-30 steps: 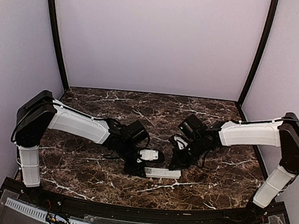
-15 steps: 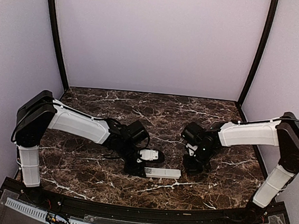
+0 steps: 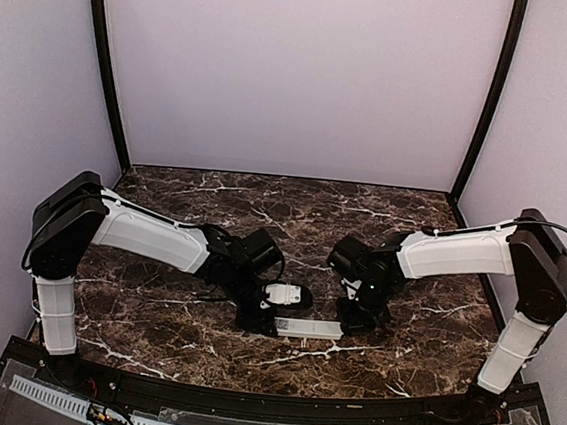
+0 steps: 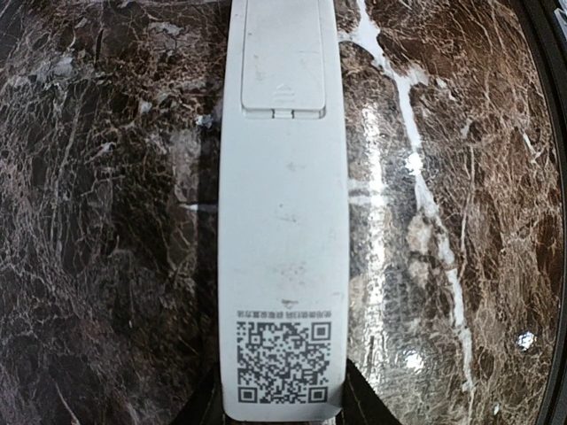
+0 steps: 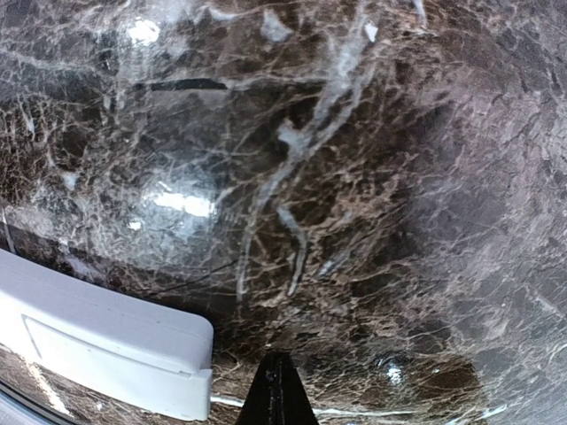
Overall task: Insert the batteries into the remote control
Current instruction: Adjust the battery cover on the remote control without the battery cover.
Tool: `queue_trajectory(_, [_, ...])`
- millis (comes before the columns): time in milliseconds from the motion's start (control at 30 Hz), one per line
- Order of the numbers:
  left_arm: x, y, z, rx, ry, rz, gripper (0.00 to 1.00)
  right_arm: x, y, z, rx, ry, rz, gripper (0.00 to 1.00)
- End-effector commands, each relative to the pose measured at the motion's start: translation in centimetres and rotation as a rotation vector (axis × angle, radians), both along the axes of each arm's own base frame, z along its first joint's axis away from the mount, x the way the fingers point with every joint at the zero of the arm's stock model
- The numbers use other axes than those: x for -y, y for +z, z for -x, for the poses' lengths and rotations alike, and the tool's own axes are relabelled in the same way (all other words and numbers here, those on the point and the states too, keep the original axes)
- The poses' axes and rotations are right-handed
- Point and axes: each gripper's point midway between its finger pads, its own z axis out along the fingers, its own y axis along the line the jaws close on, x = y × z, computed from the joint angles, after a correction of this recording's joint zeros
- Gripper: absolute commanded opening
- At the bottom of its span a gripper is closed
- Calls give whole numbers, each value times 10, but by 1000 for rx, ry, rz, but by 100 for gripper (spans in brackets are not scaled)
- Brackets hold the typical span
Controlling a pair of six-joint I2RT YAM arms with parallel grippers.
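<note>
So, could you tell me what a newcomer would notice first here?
The white remote control lies back-up on the dark marble table, near the front edge. The left jaws clamp its QR-code end, with the battery cover closed. The right jaws hang shut beside its other end.

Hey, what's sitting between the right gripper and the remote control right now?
Nothing. In the right wrist view, only bare marble tabletop separates the shut right gripper from the near end of the remote control.
</note>
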Motion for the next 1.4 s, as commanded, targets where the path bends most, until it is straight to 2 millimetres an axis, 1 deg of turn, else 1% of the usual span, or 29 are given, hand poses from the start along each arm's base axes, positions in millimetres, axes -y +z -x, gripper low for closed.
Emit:
queue_trajectory(0, [-15,-21,14,-48,-18,-86,35,15,-18,10,-35,-7,88,0])
queue_trajectory(100, [-15,-21,14,-47,-20,-87,35,11,-20,10,-36,-7,84,0])
queue_trajectory(167, [-14,-21,15,-46,-23,-86,35,1,-20,8,-28,5,73,0])
queue_trajectory(267, [-14,-21,15,-47,-22,-86,36,-31,-22,10,-34,49,39,0])
queue_trajectory(300, [-14,-22,15,-49,-23,-86,36,-44,-21,9,-31,67,19,0])
queue_trajectory(367, [-13,-21,15,-48,-25,-84,36,-59,-22,11,-37,86,4,0])
queue_trajectory(433, [-13,-21,15,-47,-27,-84,36,-65,-22,12,-37,89,-5,0])
queue_trajectory(533, [-13,-21,16,-47,-30,-83,35,-67,-18,10,-27,87,-26,0])
queue_trajectory(600, [-13,-21,15,-46,-29,-82,36,-66,-14,9,-22,85,-39,0])
queue_trajectory(667, [-13,-21,16,-47,-29,-83,36,-57,-13,6,-23,73,-37,0])
queue_trajectory(767, [-13,-21,15,-47,-27,-85,36,-30,-11,-1,-8,44,-10,0])
queue_trajectory(867, [-14,-21,16,-50,-26,-88,37,2,2,-10,43,35,29,0])
queue_trajectory(900, [-14,-21,16,-49,-25,-88,39,10,7,-15,63,33,30,0])
queue_trajectory(933, [-14,-21,15,-47,-22,-86,46,12,14,-18,80,58,11,0])
queue_trajectory(967, [-15,-21,14,-42,-14,-89,50,12,22,-21,100,90,-13,6])
queue_trajectory(1000, [-14,-19,13,-33,-12,-83,61,9,30,-24,125,148,-37,16])
queue_trajectory(1033, [-16,-20,12,-26,-8,-89,67,5,39,-26,149,201,-67,33])
queue_trajectory(1067, [-17,-18,11,-18,-8,-84,75,2,48,-29,178,246,-86,45])
queue_trajectory(1100, [-18,-17,10,-7,-9,-87,78,-1,57,-35,215,281,-94,58])
queue_trajectory(1133, [-17,-11,9,6,-9,-75,82,-3,66,-40,256,324,-102,66])
queue_trajectory(1167, [-19,-9,8,14,-11,-75,82,-10,75,-45,296,375,-127,72])
queue_trajectory(1200, [-18,-1,8,27,-10,-59,83,-17,83,-48,334,435,-161,76])
queue_trajectory(1233, [-18,5,7,35,-9,-50,84,-29,89,-47,348,498,-215,80])
queue_trajectory(1267, [-18,19,6,49,-9,-27,84,-39,94,-45,362,563,-262,81])
queue_trajectory(1300, [-18,37,5,63,-6,13,84,-48,99,-44,370,621,-302,82])
queue_trajectory(1333, [-20,43,5,64,1,25,84,-55,103,-44,383,669,-327,81])
queue_trajectory(1367, [-22,64,1,82,17,72,84,-61,107,-44,397,714,-348,80])
